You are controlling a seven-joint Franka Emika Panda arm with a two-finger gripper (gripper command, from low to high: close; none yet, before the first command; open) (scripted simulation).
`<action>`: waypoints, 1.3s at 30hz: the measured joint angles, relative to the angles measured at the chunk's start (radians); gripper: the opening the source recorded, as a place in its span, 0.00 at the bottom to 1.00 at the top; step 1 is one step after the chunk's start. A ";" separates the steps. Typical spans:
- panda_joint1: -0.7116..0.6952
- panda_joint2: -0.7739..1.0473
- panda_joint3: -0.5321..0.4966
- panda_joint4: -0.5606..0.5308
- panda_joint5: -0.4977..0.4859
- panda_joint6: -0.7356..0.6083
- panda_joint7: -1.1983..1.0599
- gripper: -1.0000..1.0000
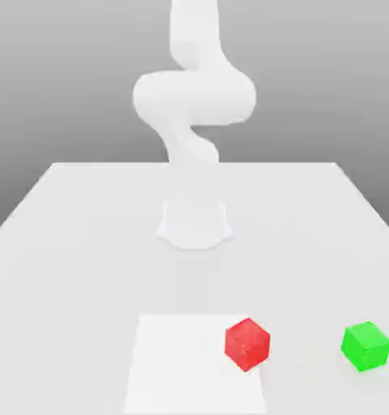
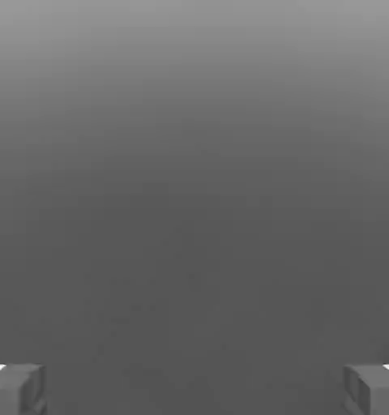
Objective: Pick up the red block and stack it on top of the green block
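Note:
A red block (image 1: 247,344) lies on the white table near the front, at the edge of a paler square patch (image 1: 194,365). A green block (image 1: 365,346) rests apart from it toward the exterior view's right, at about the same depth. In the hand view my gripper (image 2: 194,391) is open: its two grey fingertips (image 2: 15,389) stand far apart with nothing between them and only grey background behind. The arm (image 1: 194,97) rises from its base at the table's middle, well behind both blocks.
The arm's round base (image 1: 194,223) stands on the table (image 1: 76,243) behind the blocks. The table's side edges slope inward toward the back.

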 joint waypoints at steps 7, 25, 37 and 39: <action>0.083 0.262 -0.019 -0.126 0.020 0.142 -0.149 0.50; 0.183 0.913 0.004 -0.346 -0.004 0.544 -0.391 0.50; 0.180 0.893 0.007 -0.349 -0.007 0.526 -0.389 0.00; 0.180 0.823 0.007 -0.360 -0.007 0.466 -0.389 0.00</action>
